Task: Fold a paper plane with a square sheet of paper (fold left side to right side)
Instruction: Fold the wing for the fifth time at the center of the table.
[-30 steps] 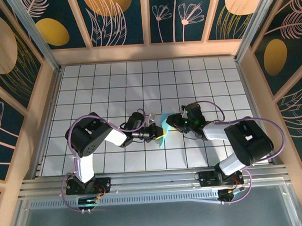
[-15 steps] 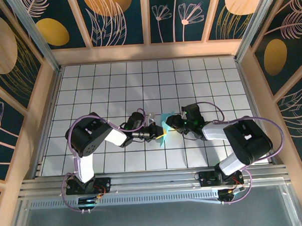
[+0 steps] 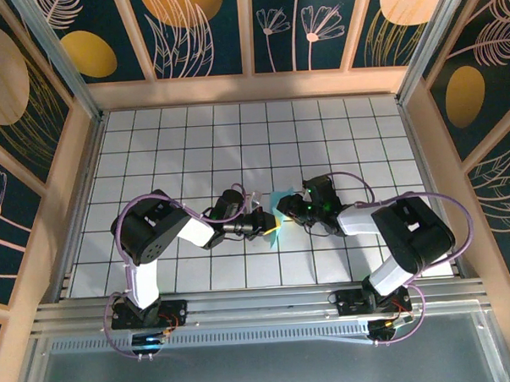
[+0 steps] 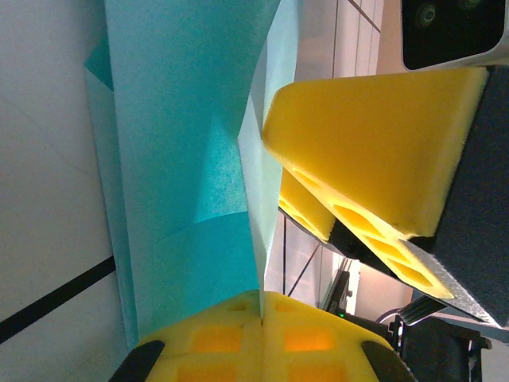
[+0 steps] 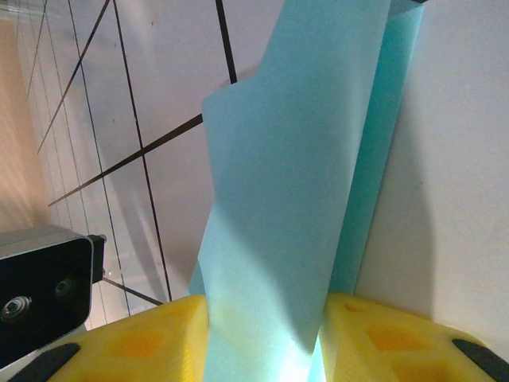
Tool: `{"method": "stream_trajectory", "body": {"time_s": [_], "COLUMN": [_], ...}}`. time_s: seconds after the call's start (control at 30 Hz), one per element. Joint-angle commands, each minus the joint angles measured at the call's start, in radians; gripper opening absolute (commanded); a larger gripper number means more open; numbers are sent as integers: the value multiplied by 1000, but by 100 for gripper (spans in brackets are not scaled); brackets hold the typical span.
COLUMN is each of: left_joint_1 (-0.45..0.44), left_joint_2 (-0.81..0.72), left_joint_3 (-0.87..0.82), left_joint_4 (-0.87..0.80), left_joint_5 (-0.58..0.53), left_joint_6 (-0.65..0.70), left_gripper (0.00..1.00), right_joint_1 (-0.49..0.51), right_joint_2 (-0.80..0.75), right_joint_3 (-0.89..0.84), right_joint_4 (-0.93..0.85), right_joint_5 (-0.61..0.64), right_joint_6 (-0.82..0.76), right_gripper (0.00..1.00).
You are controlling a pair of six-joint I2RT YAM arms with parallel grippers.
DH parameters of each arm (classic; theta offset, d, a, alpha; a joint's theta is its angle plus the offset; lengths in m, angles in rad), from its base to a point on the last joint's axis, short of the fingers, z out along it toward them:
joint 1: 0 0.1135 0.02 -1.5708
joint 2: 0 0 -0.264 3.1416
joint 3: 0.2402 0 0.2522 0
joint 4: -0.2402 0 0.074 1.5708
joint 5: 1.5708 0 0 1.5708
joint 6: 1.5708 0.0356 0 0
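The light teal sheet of paper point(image 3: 279, 210) is folded into a narrow, layered strip and held up off the tiled floor between the two arms. My left gripper point(image 3: 268, 222) comes in from the left. In the left wrist view its yellow pads point(image 4: 215, 338) are pressed together on the paper's point(image 4: 183, 119) thin lower edge, so the left gripper point(image 4: 262, 309) is shut. My right gripper point(image 3: 292, 210) comes in from the right. In the right wrist view its fingers point(image 5: 135, 342) stand apart, and a flap of the paper point(image 5: 294, 199) passes through the gap of this gripper point(image 5: 262, 318).
White tiled floor point(image 3: 194, 151) with dark grid lines lies all round the paper, fenced by wooden walls point(image 3: 250, 88). The right gripper's yellow fingers point(image 4: 374, 143) are close beside the left gripper, and both arm bases stand at the near edge.
The right gripper has crept slightly left and farther along the paper. The left arm and the paper have hardly moved.
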State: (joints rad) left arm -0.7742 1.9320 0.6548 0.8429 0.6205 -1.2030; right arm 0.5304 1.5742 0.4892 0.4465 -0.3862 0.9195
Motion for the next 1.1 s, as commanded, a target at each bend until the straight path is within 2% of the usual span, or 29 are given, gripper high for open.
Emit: {"method": "stream_trajectory", "body": {"time_s": [0.0, 0.1, 0.23, 0.37, 0.6, 0.93, 1.07], "left_joint_1": [7, 7, 7, 9, 31, 42, 42], "left_joint_2": [21, 16, -2, -31, -102, -46, -30], "left_joint_3": [17, 16, 17, 16, 0, 53, 74], "left_joint_4": [44, 43, 4, -38, -133, -153, -188], "left_joint_5": [4, 0, -11, -22, -58, -42, -50], "left_joint_6": [-5, -3, 20, 42, 87, 100, 118], "left_gripper": [0, 1, 11, 24, 32, 35, 31], "right_joint_1": [11, 11, 11, 11, 11, 11, 11], "right_joint_2": [22, 38, 63, 84, 94, 96, 95], "right_joint_3": [30, 44, 65, 60, 61, 64, 67], "right_joint_4": [3, -46, -120, -120, -112, -115, -116], "right_joint_5": [4, 16, 38, 40, 41, 40, 42], "right_joint_6": [-3, -22, -58, -62, -62, -65, -64], "right_gripper": [41, 40, 38, 38, 37, 37, 37]}}
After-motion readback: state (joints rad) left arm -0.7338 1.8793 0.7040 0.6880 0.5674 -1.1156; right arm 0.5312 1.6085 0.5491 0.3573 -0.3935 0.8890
